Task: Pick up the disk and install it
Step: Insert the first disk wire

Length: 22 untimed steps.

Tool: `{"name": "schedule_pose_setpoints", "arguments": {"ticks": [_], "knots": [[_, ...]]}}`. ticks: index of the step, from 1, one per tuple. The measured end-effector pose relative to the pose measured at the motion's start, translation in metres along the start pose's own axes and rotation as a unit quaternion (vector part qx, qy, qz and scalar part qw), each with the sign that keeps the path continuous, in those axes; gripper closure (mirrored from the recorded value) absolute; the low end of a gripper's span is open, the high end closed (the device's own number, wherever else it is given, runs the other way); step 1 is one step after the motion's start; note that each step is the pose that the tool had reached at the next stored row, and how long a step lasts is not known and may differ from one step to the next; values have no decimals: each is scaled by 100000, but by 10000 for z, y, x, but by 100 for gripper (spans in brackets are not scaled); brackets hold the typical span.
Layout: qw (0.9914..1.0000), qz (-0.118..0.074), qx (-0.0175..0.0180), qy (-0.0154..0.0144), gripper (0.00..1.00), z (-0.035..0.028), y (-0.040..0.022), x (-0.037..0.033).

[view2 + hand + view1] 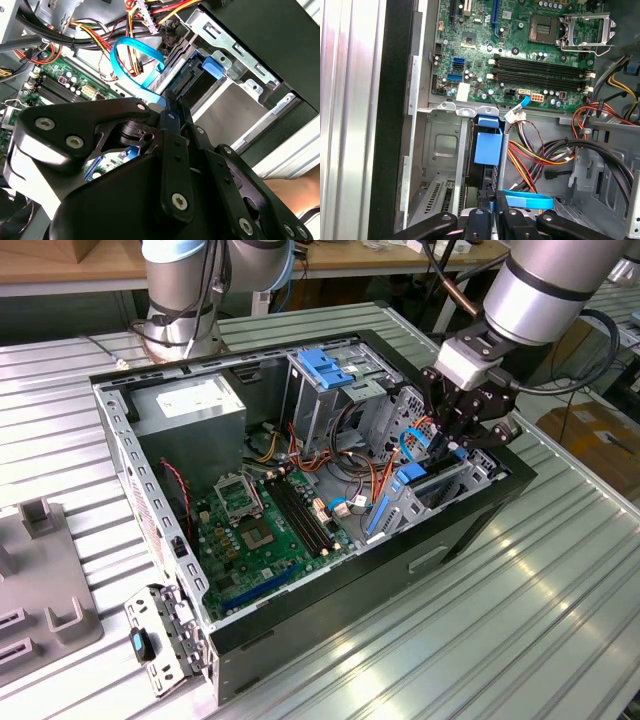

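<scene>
In the drive bay (445,145), one disk (487,145) (blue-railed), one claw (493,196) gripping.

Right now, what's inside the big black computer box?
A green circuit board, a grey power-supply box, coloured cables and, by the gripper, the disk standing edge-up in its metal bay. The bay walls hide most of the disk, and cables cover part of the board.

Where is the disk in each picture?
Exterior view: disk stands on edge inside the case, at its end toward the exterior view's right.
First wrist view: disk is seen edge-on, blue tab showing, next to the wires.
Second wrist view: disk sits beside the looped blue cable.
Shared landmark: the green board.
</scene>
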<state>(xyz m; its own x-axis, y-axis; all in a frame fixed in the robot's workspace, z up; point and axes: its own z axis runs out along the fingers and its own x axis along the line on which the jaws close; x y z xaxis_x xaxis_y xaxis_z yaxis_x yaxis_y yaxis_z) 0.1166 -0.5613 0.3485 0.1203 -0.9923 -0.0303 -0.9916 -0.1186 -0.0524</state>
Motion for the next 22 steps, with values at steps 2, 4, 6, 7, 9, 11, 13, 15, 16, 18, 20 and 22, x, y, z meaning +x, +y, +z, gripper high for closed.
{"name": "schedule_pose_setpoints", "arguments": {"ticks": [2, 4, 6, 7, 9, 11, 13, 15, 16, 18, 20, 22], "knots": [[100000, 1, 2, -8, 84, 1, 0, 0], [100000, 0, 2, -23, 84, 14, 1, 0], [100000, 1, 2, 6, 84, 37, 2, 1], [100000, 0, 1, -6, 84, 48, 2, 1], [100000, -1, -1, 15, 84, 70, 4, 2], [100000, 1, -7, 26, 84, 87, 5, 3], [100000, 1, -6, 23, 84, 95, 5, 3], [100000, 3, 0, -4, 84, 98, 5, 3], [100000, 2, 1, -3, 84, 98, 5, 3], [100000, 1, 0, 3, 84, 98, 5, 3], [100000, 1, 0, -1, 84, 99, 5, 3], [100000, 0, 1, -1, 84, 100, 5, 3]]}}
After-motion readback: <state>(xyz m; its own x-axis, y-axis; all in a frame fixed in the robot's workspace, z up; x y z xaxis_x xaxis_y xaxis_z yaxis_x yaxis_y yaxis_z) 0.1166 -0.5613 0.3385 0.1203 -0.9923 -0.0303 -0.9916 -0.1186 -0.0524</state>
